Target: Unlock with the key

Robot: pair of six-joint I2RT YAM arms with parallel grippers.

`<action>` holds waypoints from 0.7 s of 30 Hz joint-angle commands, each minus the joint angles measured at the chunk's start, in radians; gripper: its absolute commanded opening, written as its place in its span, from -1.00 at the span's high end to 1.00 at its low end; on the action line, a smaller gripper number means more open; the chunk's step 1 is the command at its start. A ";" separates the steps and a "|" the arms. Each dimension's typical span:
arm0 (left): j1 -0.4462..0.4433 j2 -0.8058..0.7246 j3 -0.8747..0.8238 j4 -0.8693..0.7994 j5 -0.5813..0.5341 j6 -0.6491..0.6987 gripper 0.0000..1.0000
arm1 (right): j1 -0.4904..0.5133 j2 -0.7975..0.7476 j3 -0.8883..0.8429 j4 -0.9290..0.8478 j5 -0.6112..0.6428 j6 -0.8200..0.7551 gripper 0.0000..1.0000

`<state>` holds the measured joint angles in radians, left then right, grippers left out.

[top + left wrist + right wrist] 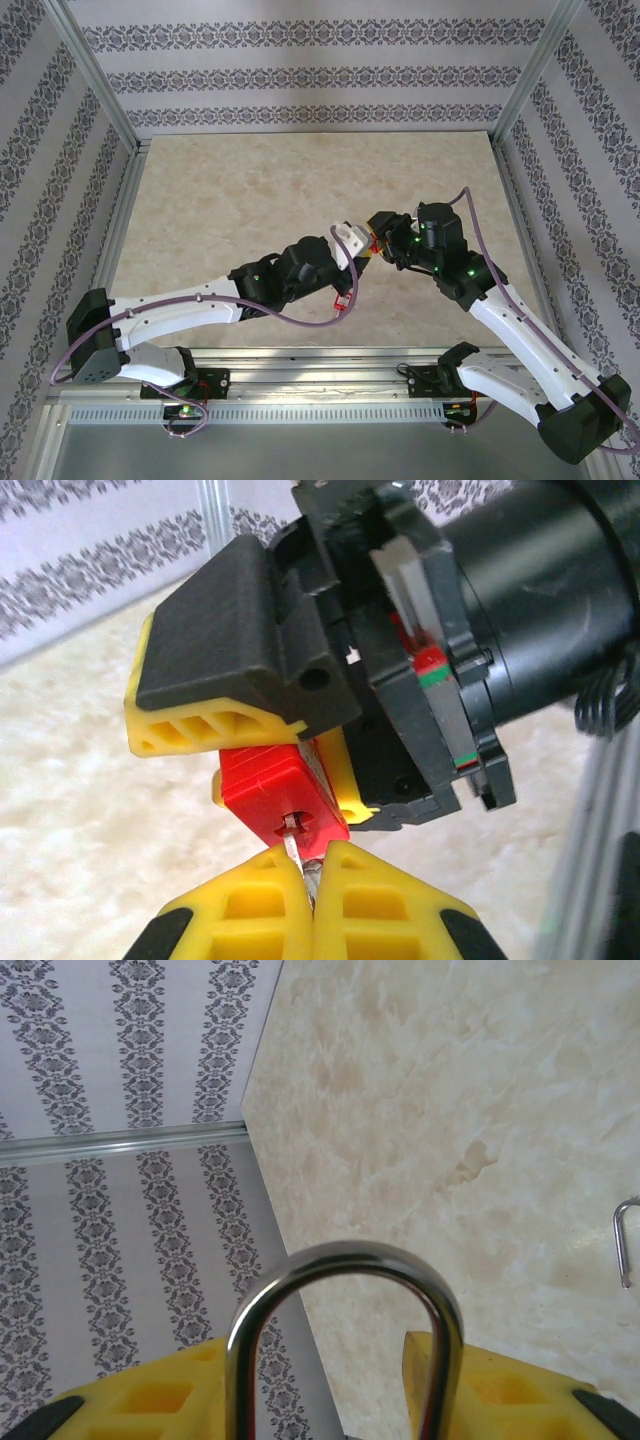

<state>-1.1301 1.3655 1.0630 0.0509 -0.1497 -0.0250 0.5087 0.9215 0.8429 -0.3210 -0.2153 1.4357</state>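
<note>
My left gripper (308, 858) is shut on the key (297, 848). Only the key's thin silver blade shows between the yellow fingertips, and its tip sits in the keyhole of a red padlock (280, 785). That padlock is held off the table by my right gripper (315, 1360), which is shut on its body. One black-and-yellow finger (190, 730) lies over the top of the padlock. The silver shackle (345, 1260) stands up between the right fingers. From above, the two grippers meet at mid-table, left (360, 250) and right (380, 232), with the padlock (372, 245) between them.
A small red object with a thin loop (342, 300) lies on the marble table (250, 200) under the left forearm. A thin silver hook (622, 1245) rests on the table. Patterned walls and metal posts (95, 70) close in the back and sides.
</note>
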 commanded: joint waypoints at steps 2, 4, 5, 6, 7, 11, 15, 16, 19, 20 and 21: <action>-0.098 0.029 0.023 -0.016 -0.044 0.385 1.00 | 0.006 0.019 0.038 0.035 -0.015 0.017 1.00; -0.124 0.028 -0.012 0.043 -0.054 0.499 1.00 | 0.004 0.019 0.039 0.034 -0.016 0.017 1.00; -0.128 0.029 -0.014 0.046 -0.050 0.529 1.00 | 0.003 0.021 0.042 0.030 -0.016 0.015 1.00; -0.129 0.031 -0.013 0.036 -0.044 0.560 1.00 | 0.002 0.022 0.045 0.029 -0.018 0.015 1.00; -0.133 0.032 -0.016 0.036 -0.039 0.590 1.00 | 0.002 0.022 0.047 0.026 -0.019 0.014 1.00; -0.146 0.021 -0.061 0.073 -0.012 0.735 1.00 | -0.002 0.026 0.048 0.025 -0.027 0.012 1.00; -0.146 0.015 -0.070 0.065 -0.005 0.802 1.00 | -0.006 0.024 0.041 0.029 -0.030 0.014 1.00; -0.146 0.015 -0.070 0.057 -0.006 0.817 1.00 | -0.006 0.022 0.040 0.028 -0.030 0.013 1.00; -0.147 0.008 -0.071 0.050 -0.005 0.851 1.00 | -0.007 0.020 0.035 0.030 -0.031 0.014 1.00; -0.146 0.005 -0.073 0.047 -0.002 0.856 1.00 | -0.007 0.017 0.035 0.028 -0.030 0.015 1.00; -0.146 0.002 -0.072 0.045 0.000 0.861 1.00 | -0.007 0.017 0.034 0.029 -0.030 0.015 1.00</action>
<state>-1.1980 1.3682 1.0126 0.1291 -0.3225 0.6552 0.5060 0.9310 0.8501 -0.3412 -0.2264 1.4326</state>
